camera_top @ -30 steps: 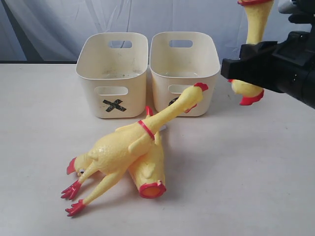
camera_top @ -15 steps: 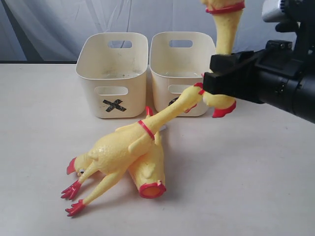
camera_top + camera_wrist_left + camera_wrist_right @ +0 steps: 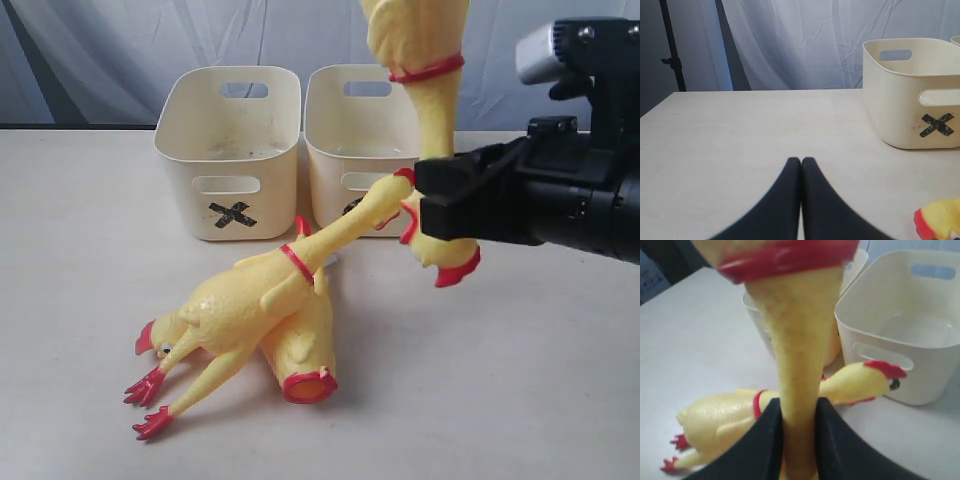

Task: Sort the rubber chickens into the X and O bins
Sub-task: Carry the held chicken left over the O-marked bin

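R pincer clamps chicken by neck, head down, in front of O bin. L pincer closed, empty, over tabletop nr X bin. Other chickens lie on tabletop.

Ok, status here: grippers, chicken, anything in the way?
Left gripper shut, empty. Right gripper shut on held chicken by the neck, head down, airborne. Lying chicken has its head close beside it, before O bin.

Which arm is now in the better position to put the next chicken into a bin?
Right. The right tool is shut on the neck of a chicken, held up close to the right-hand bin. The left tool is shut on nothing, low over the table.
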### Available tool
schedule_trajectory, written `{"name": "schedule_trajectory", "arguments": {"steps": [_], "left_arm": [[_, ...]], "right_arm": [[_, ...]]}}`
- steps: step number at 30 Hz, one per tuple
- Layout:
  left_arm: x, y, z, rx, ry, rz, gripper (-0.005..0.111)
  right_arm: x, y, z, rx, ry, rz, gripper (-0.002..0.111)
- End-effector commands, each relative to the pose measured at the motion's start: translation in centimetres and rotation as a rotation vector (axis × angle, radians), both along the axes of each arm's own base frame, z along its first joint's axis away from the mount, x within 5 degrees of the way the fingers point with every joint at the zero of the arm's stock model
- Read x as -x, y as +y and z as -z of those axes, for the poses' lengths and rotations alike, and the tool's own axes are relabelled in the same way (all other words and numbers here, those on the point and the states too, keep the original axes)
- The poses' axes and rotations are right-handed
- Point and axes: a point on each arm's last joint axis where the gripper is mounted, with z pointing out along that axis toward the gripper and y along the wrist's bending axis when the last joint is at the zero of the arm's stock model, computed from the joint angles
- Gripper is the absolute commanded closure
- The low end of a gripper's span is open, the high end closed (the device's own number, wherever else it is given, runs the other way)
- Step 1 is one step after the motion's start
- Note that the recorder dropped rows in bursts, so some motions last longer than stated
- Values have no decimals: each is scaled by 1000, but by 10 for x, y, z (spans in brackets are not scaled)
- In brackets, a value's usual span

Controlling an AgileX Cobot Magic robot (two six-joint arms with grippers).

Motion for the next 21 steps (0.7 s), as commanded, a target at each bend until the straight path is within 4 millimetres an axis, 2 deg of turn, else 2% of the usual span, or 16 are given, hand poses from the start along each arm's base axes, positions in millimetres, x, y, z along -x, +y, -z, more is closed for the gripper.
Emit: {"name": "schedule_trajectory", "arguments": {"steps": [1, 5, 10, 21], "left_arm": [[0, 0, 0, 0, -7, 1, 107], [0, 0, 0, 0, -7, 1, 107], [0, 0, 0, 0, -7, 1, 107], [0, 0, 0, 0, -7, 1, 107]], "right_arm": [[0, -16, 9, 99, 95, -57, 109], [-2, -31, 14, 149, 196, -26, 109], [-2, -34, 3, 181, 264, -2, 109], [-16, -48, -54, 337, 220, 124, 109]]}}
